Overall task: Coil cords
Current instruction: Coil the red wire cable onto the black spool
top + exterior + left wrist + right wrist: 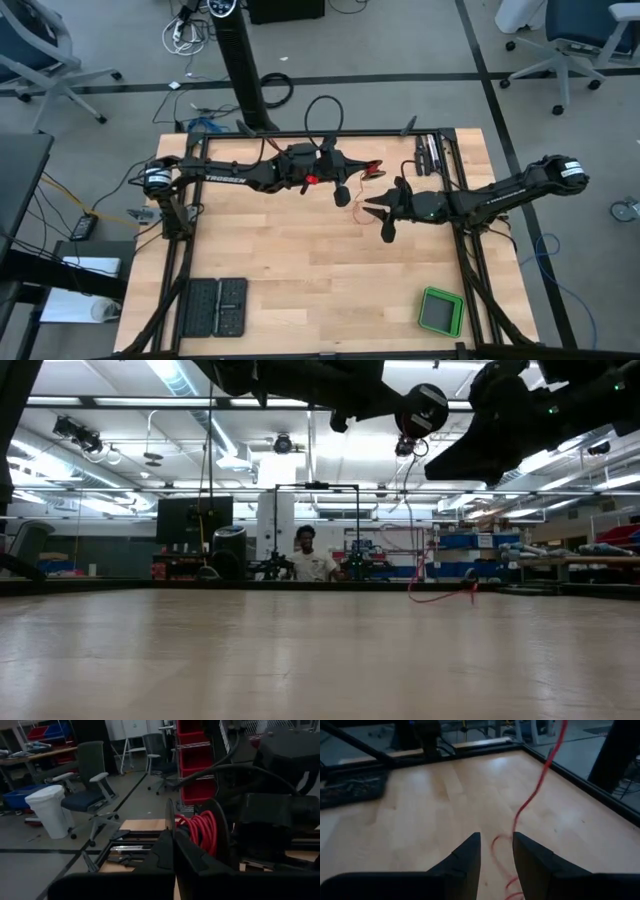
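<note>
A thin red-orange cord is partly wound on a dark spool [200,827]. My left gripper [174,837] holds the spool high over the table's middle [342,195]; in the low view the spool [421,410] hangs near the top. The free cord [418,550] drops from the spool to the table, where its end lies in loose loops [500,845]. My right gripper [496,842] is open and empty, just right of the spool [383,215]. Its fingers slant down toward the table, and the cord [535,795] passes just in front of their tips. My left gripper pinches a thin dark flange of the spool [167,815] edge-on between its two fingers. The spool is lifted clear of the table, with the red coil beside the fingers. The free cord hangs slack below it down to the table.
Two black ridged pads [215,305] lie at the near left and a green box [440,312] at the near right. Dark tools [430,155] lie at the far right by the frame rail. A person [305,563] stands beyond the far edge.
</note>
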Available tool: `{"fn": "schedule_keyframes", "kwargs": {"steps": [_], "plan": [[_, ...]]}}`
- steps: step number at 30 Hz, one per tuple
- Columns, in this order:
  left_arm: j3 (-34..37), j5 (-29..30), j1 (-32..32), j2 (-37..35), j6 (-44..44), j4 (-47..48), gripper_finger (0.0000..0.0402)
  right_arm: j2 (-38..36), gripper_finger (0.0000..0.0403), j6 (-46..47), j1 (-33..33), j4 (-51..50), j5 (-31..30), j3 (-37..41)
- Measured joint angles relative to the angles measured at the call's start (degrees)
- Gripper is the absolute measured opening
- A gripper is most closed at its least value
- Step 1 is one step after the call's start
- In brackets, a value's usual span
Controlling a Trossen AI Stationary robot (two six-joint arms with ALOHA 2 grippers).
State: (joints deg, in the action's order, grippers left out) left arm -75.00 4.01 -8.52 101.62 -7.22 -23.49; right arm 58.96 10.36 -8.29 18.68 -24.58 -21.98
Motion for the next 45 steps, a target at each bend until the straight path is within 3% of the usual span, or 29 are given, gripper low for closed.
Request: {"fn": "schedule_keyframes", "kwargs": {"steps": [29,37,43,45], "plan": [[0.0,0.4,0.8,0.0,0.0,-7.2,0.0002,0.0,0.0109,-8.1,2.5,11.7,-0.8,0.1],[0.0,0.4,0.8,0.0,0.0,-7.2,0.0002,0.0,0.007,-10.5,3.7,15.3,-0.8,0.0],[0.0,0.4,0.8,0.0,0.0,-7.1,0.0002,0.0,0.001,-10.5,4.0,11.2,-0.2,-0.2],[0.0,0.4,0.8,-0.2,0.0,-6.1,0.0002,-0.1,0.0009,-10.3,4.0,8.1,-1.0,-0.2]]}}
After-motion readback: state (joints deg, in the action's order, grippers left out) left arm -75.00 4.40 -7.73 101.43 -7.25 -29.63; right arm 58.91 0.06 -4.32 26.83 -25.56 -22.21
